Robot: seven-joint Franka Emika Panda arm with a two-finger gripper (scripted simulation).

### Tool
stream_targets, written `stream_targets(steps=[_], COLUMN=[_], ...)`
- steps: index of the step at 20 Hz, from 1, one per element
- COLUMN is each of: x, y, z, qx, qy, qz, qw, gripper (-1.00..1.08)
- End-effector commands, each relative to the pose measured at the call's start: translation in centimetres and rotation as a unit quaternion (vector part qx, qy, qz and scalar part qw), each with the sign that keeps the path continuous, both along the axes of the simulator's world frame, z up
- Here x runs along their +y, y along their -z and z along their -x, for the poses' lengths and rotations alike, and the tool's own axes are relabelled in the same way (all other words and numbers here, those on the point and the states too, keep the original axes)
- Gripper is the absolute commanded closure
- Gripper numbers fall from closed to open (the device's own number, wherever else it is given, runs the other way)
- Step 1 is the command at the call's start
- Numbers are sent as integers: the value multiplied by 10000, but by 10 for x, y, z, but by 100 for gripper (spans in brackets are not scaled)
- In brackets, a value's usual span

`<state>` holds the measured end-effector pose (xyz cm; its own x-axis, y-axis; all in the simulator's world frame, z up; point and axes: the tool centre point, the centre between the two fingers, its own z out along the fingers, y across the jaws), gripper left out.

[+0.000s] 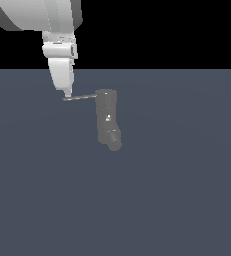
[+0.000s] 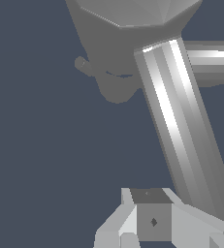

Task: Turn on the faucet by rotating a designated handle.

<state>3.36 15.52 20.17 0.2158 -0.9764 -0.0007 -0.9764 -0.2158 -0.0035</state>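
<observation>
The faucet (image 1: 106, 117) is a dull-grey upright cylinder with a rounded spout end (image 1: 115, 145), standing on the dark floor. Its handle (image 1: 82, 97), a thin grey rod, sticks out from the top toward the exterior view's left. My gripper (image 1: 67, 93) hangs straight down, its white tip right at the rod's free end; touching or just above, I cannot tell. The fingers stand together, shut on nothing. In the wrist view the handle (image 2: 181, 131) runs as a wide shiny bar from the faucet's top (image 2: 128, 29) down past my gripper (image 2: 150, 227).
A flat dark grey-blue floor (image 1: 177, 200) spreads around the faucet. In the wrist view a short shiny grey stub (image 2: 209, 60) sticks out of the faucet beside the handle's root.
</observation>
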Motion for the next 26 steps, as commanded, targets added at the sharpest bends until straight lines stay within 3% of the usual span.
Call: stream_targets(steps=[1, 14, 16, 26], x=[-2, -12, -13, -43], y=[0, 0, 0, 0], z=[9, 45, 41, 60], qx=[16, 16, 4, 6], qy=[2, 2, 18, 15], qz=[9, 9, 2, 3], qw=[10000, 10000, 10000, 10000], gripper=[108, 108, 108, 108])
